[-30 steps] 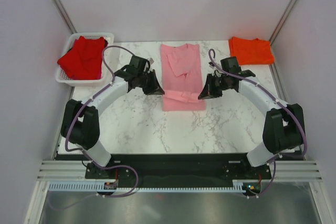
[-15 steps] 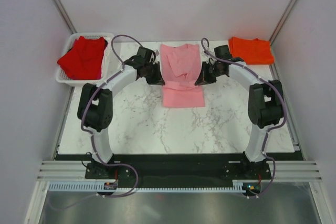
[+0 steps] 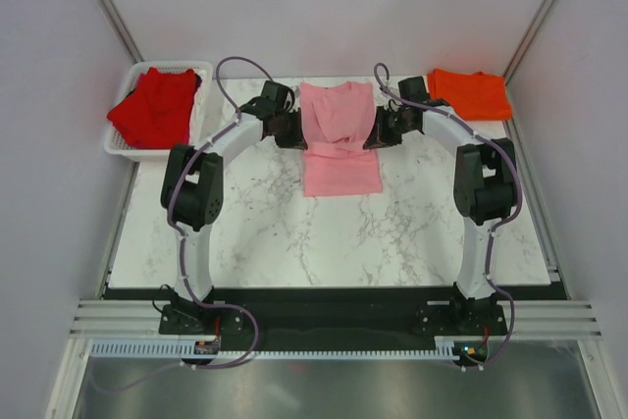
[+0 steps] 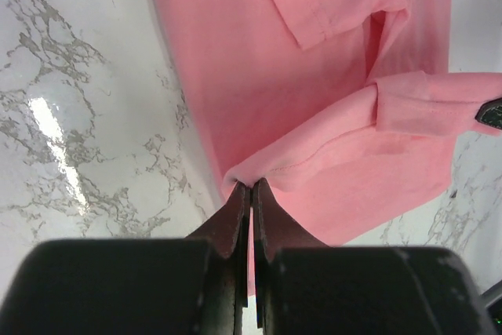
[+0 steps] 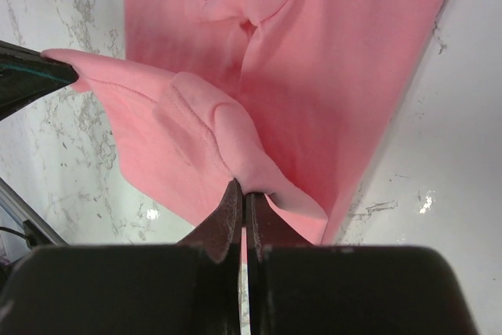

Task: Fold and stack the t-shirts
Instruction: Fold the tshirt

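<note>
Three soft cloth t-shirts are in view: one light pink cloth t-shirt (image 3: 339, 144), one bright orange cloth t-shirt (image 3: 469, 93) and one deep red cloth t-shirt (image 3: 152, 108). There is one white plastic mesh basket (image 3: 142, 153). One white marble-patterned counter (image 3: 334, 233) carries them all. Two black-and-white robot arms are bolted at its near edge, the left arm (image 3: 211, 149) and the right arm (image 3: 461, 139). Each ends in one black hand, so two in all: the left hand (image 4: 251, 192) and the right hand (image 5: 243, 198). Each hand has two fingers, four together. Two purple cables (image 3: 228, 63) loop above the arms, one per arm.
</note>
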Controlling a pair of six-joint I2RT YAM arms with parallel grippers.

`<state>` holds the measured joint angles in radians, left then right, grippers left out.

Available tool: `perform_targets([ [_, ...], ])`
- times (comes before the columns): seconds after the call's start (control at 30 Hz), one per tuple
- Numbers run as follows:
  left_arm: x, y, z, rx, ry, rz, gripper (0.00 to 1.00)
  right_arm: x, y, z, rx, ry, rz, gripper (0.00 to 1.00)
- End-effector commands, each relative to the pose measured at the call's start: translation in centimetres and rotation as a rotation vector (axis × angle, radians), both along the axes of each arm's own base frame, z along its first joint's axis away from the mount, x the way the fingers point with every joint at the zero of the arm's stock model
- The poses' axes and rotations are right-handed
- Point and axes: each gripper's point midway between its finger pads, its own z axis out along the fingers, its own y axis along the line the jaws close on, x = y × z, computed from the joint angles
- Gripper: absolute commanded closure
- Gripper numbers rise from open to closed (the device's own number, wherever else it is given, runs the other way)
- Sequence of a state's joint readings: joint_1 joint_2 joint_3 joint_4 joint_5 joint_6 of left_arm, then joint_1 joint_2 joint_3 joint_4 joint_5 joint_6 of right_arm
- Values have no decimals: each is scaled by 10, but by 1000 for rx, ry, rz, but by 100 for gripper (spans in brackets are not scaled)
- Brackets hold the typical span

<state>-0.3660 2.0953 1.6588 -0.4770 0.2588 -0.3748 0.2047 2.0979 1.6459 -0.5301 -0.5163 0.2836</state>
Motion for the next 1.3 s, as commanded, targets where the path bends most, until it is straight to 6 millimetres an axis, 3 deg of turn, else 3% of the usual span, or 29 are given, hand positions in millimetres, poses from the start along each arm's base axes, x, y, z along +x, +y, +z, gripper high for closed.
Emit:
perform_targets([
  [0.0, 19, 2, 5, 25, -78, -18, 98, 14, 0, 5, -1, -51, 11, 100],
  [0.13, 25, 3, 1, 45, -92, -20, 96, 12, -2, -1, -12, -39, 9, 98],
  [0.2, 27, 5, 0, 57, -99, -15, 89, 13, -4, -1, -21, -45, 4, 84],
  [0.23, 27, 6, 0, 60, -98, -17, 82, 14, -5, 0, -26, -47, -1, 74],
  [0.27, 27, 8, 1, 73, -101, -8, 65, 15, -9, 1, -38, -53, -12, 59],
  [0.33, 21, 18, 9, 104, -96, 24, 44, 16, -20, 12, -44, -66, -32, 54],
  [0.37, 21, 26, 14, 131, -106, 60, 25, 13, -25, 19, -39, -72, -37, 53],
  [0.4, 18, 30, 31, 130, -133, 70, 22, 9, -35, 20, -40, -63, -56, 53],
  [0.43, 11, 35, 29, 142, -121, 75, 21, 4, -40, 21, -40, -52, -66, 53],
  [0.47, 4, 38, 31, 142, -111, 75, 20, -11, -46, 9, -45, -5, -75, 52],
  [0.5, -3, 38, 37, 134, -111, 71, 20, -20, -53, 14, -40, 3, -86, 52],
  [0.53, -18, 40, 40, 120, -98, 56, 19, -29, -56, 10, -38, 26, -87, 52],
  [0.6, -45, 27, 39, 32, -31, -12, 21, -58, -60, -1, -19, 91, -91, 51],
  [0.63, -65, 26, 26, 10, 33, -32, 25, -68, -59, -4, -8, 113, -85, 51],
  [0.67, -78, 21, 31, -41, 66, -24, 31, -87, -57, -16, 3, 162, -74, 50],
  [0.7, -90, 14, 28, -100, 108, -38, 42, -93, -55, -16, 24, 173, -71, 50],
  [0.73, -108, 14, 13, -130, 189, -2, 46, -101, -50, -18, 57, 196, -58, 50],
  [0.77, -119, 10, 10, -173, 233, -3, 46, -112, -50, -25, 65, 229, -65, 50],
  [0.8, -122, 5, 9, -217, 244, 2, 46, -111, -48, -26, 79, 221, -69, 50],
  [0.87, -145, -2, -5, -303, 357, 2, 44, -118, -42, -29, 127, 257, -75, 50],
  [0.97, -153, -2, -18, -322, 408, 28, 40, -116, -39, -31, 148, 270, -80, 50],
  [1.13, -142, -3, -26, -303, 396, 45, 32, -107, -39, -36, 149, 273, -87, 50],
  [1.27, -136, -5, -30, -300, 401, 42, 32, -105, -37, -44, 156, 293, -97, 49],
])
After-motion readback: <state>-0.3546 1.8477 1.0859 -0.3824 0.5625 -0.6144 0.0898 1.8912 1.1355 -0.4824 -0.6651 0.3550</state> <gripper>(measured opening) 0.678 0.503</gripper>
